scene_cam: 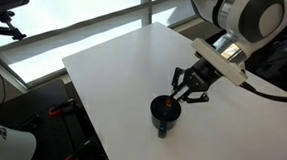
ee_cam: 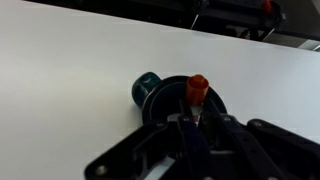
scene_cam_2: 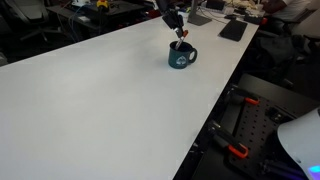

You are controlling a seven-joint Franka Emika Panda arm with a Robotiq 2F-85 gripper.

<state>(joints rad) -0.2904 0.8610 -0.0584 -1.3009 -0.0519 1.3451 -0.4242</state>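
A slim, stick-like marker with an orange-red cap [ee_cam: 198, 90] sits just right of centre in the wrist view. It is pinched upright between the clenched fingers of the black Robotiq gripper [ee_cam: 193, 120], with its capped end over the mouth of a dark teal ceramic mug [ee_cam: 148, 90]. Whether the lower end touches the inside of the mug cannot be told. The marker looks light, stiff and smooth, so it would probably slip or swivel under a loose pinch. A firm hold across the middle of the barrel seems the safest place to take it. The mug looks heavier and breakable, and a side knock could tip it. In both exterior views the mug [scene_cam: 164, 112] [scene_cam_2: 182, 58] stands on a plain white, flat, matte tabletop [scene_cam: 108, 77], near the table's far end in an exterior view [scene_cam_2: 100, 100]. Bright windows fill the upper left of an exterior view [scene_cam: 70, 19]. A dark keyboard [scene_cam_2: 233, 30] lies at the upper right of an exterior view, on the table.
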